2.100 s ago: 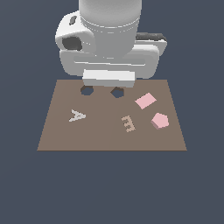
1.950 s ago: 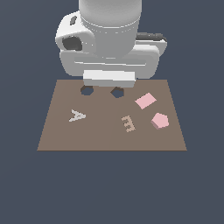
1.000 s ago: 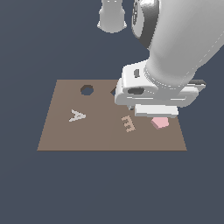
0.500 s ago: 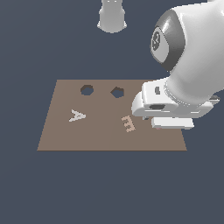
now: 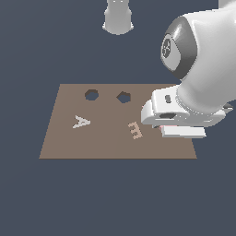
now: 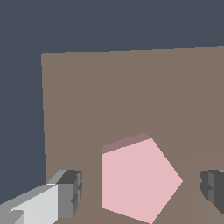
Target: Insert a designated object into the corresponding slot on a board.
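One thick matte pink pentagon block (image 6: 135,179) sits btwn spread jaws, on flat brown board (image 6: 131,92).

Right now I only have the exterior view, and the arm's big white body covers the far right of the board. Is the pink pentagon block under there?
Observer: Yes. The wrist view shows the pink pentagon block lying flat on the board.
Operator: Are the fingers on it?
Observer: No. One finger and the other finger stand on opposite sides of the block, with bare board showing between each and the block.
Operator: Anything else near it?
Observer: In the wrist view, only plain board surrounds the block; the pentagon slot shows in your view alone.
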You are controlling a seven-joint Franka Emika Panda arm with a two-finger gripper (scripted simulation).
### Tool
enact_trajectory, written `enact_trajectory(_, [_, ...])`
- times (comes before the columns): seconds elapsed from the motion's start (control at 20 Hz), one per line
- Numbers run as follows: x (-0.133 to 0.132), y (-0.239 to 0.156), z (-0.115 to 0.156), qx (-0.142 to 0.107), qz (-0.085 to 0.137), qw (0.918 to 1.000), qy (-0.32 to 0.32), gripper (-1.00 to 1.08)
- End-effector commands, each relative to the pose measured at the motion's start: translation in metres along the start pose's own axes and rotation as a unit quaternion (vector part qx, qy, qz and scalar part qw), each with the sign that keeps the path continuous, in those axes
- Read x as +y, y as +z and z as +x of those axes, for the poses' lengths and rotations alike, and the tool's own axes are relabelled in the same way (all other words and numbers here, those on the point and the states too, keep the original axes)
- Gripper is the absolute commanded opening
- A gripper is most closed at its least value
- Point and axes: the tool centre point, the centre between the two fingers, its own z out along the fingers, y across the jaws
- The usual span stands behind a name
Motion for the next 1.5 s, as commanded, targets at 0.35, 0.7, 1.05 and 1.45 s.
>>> enact_trajectory(0.35, [0.0,0.0173,0.0002,0.0,0.0,1.0,0.0,-1.0])
enact_trajectory(0.7, [0.0,0.0173,0.0002,0.0,0.0,1.0,0.0,-1.0])
enact_trajectory(1.05, [-0.0004,0.0141,0.0,-0.001,0.0,1.0,0.0,-1.0])
enact_trajectory(1.45, [0.0069,0.0137,-0.0064,-0.001,0.0,1.0,-0.001,-1.0])
